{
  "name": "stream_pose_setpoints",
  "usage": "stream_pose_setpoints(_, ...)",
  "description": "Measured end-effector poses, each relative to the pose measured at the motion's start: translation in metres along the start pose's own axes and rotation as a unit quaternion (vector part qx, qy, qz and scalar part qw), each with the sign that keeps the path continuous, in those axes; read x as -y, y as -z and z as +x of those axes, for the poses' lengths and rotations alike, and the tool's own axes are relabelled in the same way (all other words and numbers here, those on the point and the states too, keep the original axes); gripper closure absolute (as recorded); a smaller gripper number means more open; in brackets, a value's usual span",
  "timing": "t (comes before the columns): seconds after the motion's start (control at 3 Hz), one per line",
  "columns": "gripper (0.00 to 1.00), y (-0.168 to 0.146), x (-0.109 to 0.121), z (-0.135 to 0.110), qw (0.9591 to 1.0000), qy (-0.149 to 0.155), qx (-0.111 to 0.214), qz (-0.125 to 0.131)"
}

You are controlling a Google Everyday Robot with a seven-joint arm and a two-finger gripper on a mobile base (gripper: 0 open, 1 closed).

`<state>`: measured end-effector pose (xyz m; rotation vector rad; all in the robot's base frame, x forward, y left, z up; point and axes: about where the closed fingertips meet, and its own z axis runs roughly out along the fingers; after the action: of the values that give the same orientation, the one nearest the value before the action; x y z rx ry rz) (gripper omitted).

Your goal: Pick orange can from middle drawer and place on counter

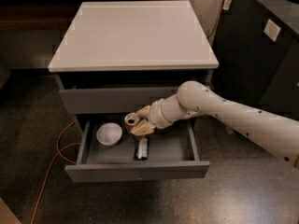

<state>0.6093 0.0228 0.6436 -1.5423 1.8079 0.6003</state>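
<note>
- The gripper (139,121) is seen inside the open drawer (140,171), near its back; its fingers are clamped on the can (131,119)
- The can is held tilted, silver top showing, just right of the bowl (109,134)
- A small dark object (141,148) is seen lying on the drawer floor, just in front of the gripper
- The counter (135,31) is seen above

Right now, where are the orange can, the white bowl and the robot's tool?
orange can (131,119): camera view, its silver top.
white bowl (109,134): camera view, its hollow centre.
tool (138,121): camera view, between fingertips gripping the can, in the middle drawer (135,171).
</note>
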Motion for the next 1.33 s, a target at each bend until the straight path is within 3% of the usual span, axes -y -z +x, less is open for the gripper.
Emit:
stream_pose_setpoints(0.67, 1.00, 0.005, -0.001, -0.008, 0.9996, 0.023, -0.016, 0.005)
stream_pose_setpoints(1.0, 1.00, 0.014, -0.003, -0.022, 0.9998, 0.019, 0.001, -0.004)
stream_pose_setpoints(1.33, 1.00, 0.042, 0.000, -0.061, 0.9990, 0.020, 0.037, -0.015)
